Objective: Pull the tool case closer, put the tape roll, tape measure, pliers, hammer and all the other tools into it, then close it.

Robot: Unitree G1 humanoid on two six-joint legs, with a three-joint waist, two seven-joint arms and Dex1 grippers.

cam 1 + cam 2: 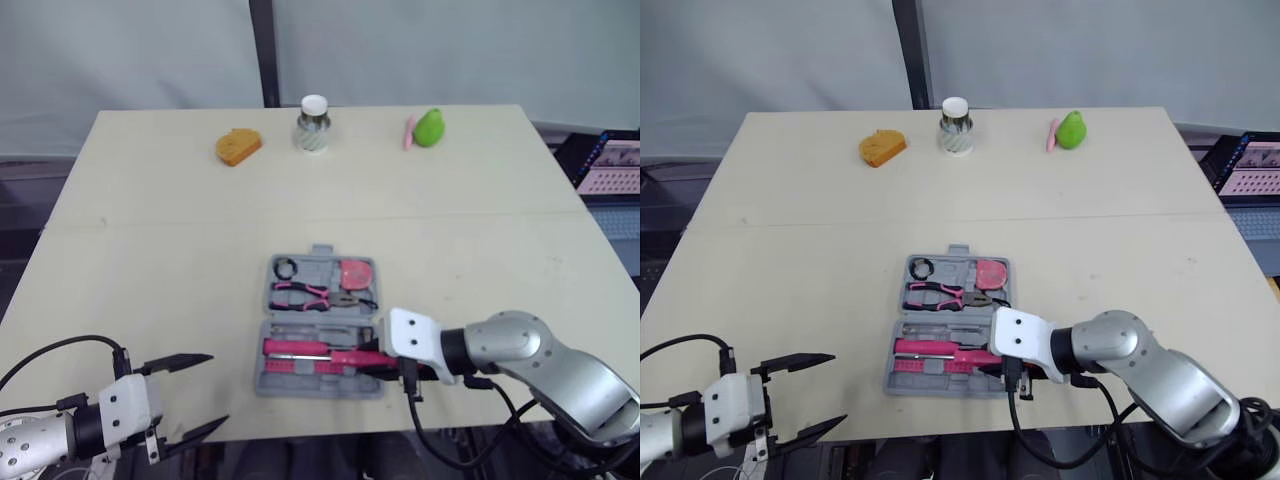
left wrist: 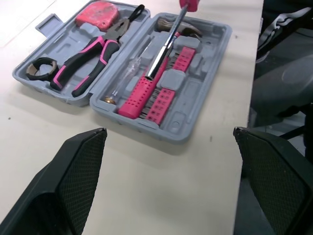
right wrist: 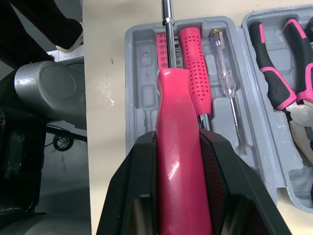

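Fingers (image 3: 132,196) of my right gripper (image 3: 178,139) are clasping the screwdriver (image 3: 173,98) over the lower-centre tool case (image 1: 312,265); I reckon seating it follows.

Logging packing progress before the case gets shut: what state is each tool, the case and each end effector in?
Tool case, open.
Pliers, lying in the case's far half.
Tape measure, in the far half.
Tape roll, in the far half.
Hammer, lying in the near half.
Screwdriver, held over the near half.
Right end effector, shut on the screwdriver.
Left end effector, open, empty.
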